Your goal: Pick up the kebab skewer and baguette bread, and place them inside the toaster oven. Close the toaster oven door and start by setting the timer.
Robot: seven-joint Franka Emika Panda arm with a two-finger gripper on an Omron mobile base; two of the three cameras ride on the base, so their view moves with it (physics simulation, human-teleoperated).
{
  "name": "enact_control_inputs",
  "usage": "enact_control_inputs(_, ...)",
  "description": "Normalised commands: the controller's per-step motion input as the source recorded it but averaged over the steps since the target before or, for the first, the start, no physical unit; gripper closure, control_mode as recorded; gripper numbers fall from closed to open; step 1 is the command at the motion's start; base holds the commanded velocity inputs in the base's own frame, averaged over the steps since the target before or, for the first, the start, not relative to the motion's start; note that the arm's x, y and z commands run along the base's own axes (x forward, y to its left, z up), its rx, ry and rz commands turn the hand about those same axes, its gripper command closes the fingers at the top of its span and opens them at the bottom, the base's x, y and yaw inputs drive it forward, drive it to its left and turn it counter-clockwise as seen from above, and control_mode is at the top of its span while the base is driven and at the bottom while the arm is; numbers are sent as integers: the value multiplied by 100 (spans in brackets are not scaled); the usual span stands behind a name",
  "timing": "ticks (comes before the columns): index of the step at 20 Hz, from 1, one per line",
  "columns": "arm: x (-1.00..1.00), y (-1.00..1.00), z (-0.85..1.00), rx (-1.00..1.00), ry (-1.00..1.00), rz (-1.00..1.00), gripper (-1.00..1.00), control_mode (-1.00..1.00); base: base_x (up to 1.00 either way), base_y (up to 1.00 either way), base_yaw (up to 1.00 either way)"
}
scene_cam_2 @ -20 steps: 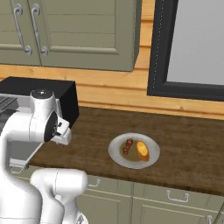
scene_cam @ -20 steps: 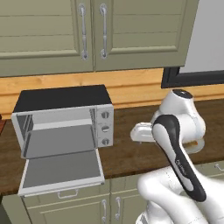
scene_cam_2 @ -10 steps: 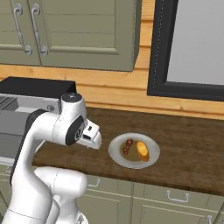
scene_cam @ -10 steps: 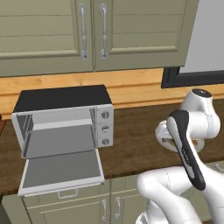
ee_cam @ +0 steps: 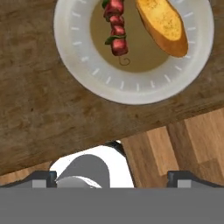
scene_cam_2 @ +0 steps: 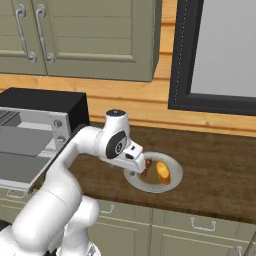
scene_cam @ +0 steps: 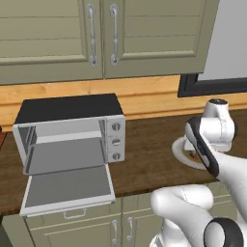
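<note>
Dark wood table [scene_cam_2: 215,165] under olive cabinets, toaster oven [scene_cam: 72,132] at left, toaster oven door [scene_cam: 67,189] dropped open, white plate [ee_cam: 83,74] holding kebab skewer [ee_cam: 116,30] beside baguette bread [ee_cam: 164,26], fingers [scene_cam_2: 140,169] spread wide, empty, above the plate's near rim.

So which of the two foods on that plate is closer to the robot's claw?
The kebab skewer, the stick of dark red chunks. It lies on the plate just beside the open gripper; the golden baguette bread lies beyond it.
</note>
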Motion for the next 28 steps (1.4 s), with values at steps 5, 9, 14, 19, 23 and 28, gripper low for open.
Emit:
enact_control_inputs(5,42,-32,-37,5,10,-10,-100,-100,0,0,0)
enact_control_inputs(9,43,-16,-35,6,0,-5,-100,-100,0,0,0)
enact_control_inputs(14,32,0,-43,4,0,-5,-100,-100,0,0,0)
enact_control_inputs(19,14,-1,-43,0,-1,-4,-100,-100,0,0,0)
enact_control_inputs(23,8,-1,-32,0,-5,-3,-100,-100,0,0,0)
enact_control_inputs(28,29,-4,-28,0,-4,-3,-100,-100,0,0,0)
